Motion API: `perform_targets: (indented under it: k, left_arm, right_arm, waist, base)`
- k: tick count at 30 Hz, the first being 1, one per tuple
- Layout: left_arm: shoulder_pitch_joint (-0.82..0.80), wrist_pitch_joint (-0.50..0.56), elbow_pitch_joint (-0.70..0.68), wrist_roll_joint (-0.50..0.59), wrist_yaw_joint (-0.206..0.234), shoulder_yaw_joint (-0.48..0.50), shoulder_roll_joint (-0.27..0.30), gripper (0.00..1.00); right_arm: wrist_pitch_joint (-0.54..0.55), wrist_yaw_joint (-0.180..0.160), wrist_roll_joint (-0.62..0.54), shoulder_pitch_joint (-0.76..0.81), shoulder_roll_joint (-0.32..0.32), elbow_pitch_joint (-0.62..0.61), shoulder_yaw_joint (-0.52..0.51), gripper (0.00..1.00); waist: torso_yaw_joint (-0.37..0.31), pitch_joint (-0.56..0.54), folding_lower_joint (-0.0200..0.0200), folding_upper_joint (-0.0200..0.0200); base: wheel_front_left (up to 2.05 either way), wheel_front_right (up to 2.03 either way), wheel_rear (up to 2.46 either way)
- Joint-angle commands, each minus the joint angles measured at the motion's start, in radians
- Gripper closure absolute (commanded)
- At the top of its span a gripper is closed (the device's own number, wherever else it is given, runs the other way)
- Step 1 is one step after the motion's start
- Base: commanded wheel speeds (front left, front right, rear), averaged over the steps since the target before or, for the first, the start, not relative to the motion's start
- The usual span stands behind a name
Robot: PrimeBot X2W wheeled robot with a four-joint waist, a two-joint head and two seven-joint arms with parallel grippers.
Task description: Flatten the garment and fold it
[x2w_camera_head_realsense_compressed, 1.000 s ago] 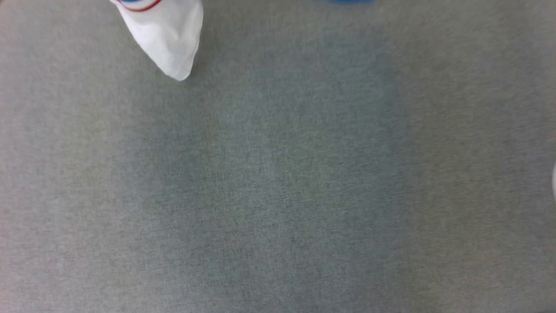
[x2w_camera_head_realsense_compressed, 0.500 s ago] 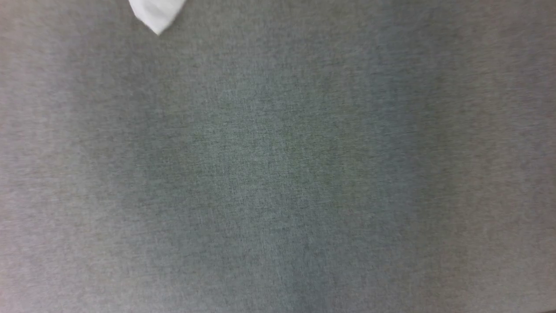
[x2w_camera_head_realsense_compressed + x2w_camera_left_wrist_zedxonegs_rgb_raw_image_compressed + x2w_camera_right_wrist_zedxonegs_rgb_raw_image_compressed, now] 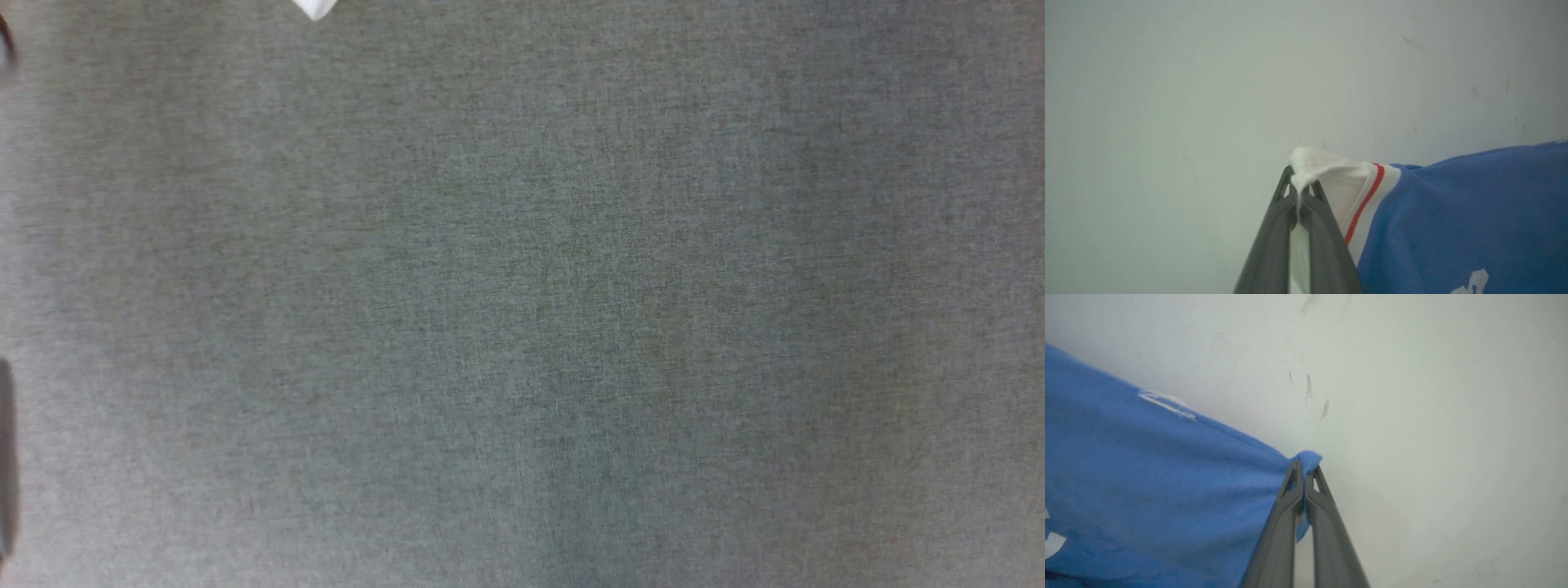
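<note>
Head view: a grey woven surface [image 3: 522, 327] takes up almost everything I see from above. It is flat and slightly blurred. A dark strip [image 3: 5, 457] sits at the left edge, too blurred for me to identify.

Both wrist views: a pale wall [image 3: 1208, 81] stands behind the fingers, with a few faint scuff marks [image 3: 1308, 386] on it.

The garment [image 3: 1453, 220] hangs in front of that wall, and each of the 2 grippers has a piece of it. In the left wrist view the blue body falls away to the right of the fingers, with white sleeve fabric at the grip. In the right wrist view the blue body [image 3: 1147, 477] spreads left from the fingers, its upper edge drawn fairly straight toward the pinch. In the head view I get 1 small white tip [image 3: 314, 8] of it at the top edge, left of centre.

Left gripper [image 3: 1300, 188]: fingers pressed together, pinching a bunched white fold of sleeve that pokes up past the tips.

Right gripper [image 3: 1305, 473]: fingers pressed together on a blue corner, with a small nub of blue past the tips.

Red stripe [image 3: 1363, 204]: 1 thin line on the white trim between sleeve and blue body.

White print [image 3: 1474, 281]: fragments only, which I cannot read.
</note>
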Motion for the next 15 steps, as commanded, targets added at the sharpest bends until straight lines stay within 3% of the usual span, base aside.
perform_targets:
  k: [1, 7, 12, 15]
  left_arm:
    - [0.026, -0.005, 0.007, -0.014, -0.007, 0.006, 0.001, 1.0]
    - [0.221, 0.013, 0.009, -0.056, -0.03, -0.005, 0.022, 1.0]
    - [0.446, 0.072, -0.105, -0.078, 0.005, -0.01, 0.048, 1.0]
    - [0.595, 0.108, -0.205, -0.093, 0.048, -0.002, 0.06, 1.0]
  right_arm:
    - [-0.007, -0.001, 0.012, 0.027, -0.008, -0.003, 0.005, 1.0]
    - [-0.025, -0.001, 0.135, 0.223, -0.03, -0.073, 0.076, 1.0]
    - [-0.003, -0.001, 0.257, 0.46, -0.053, -0.223, 0.11, 1.0]
    - [0.027, -0.001, 0.313, 0.62, -0.066, -0.35, 0.11, 1.0]
  waist:
    - [0.007, -0.016, -0.0001, 0.0]
    - [0.007, -0.101, -0.0001, 0.0]
    - [0.004, -0.178, -0.0001, 0.0]
    - [0.003, -0.221, -0.0001, 0.0]
  base:
    - [0.0, 0.0, 0.0]
    - [0.0, 0.0, 0.0]
    - [0.0, 0.0, 0.0]
    - [0.0, 0.0, 0.0]
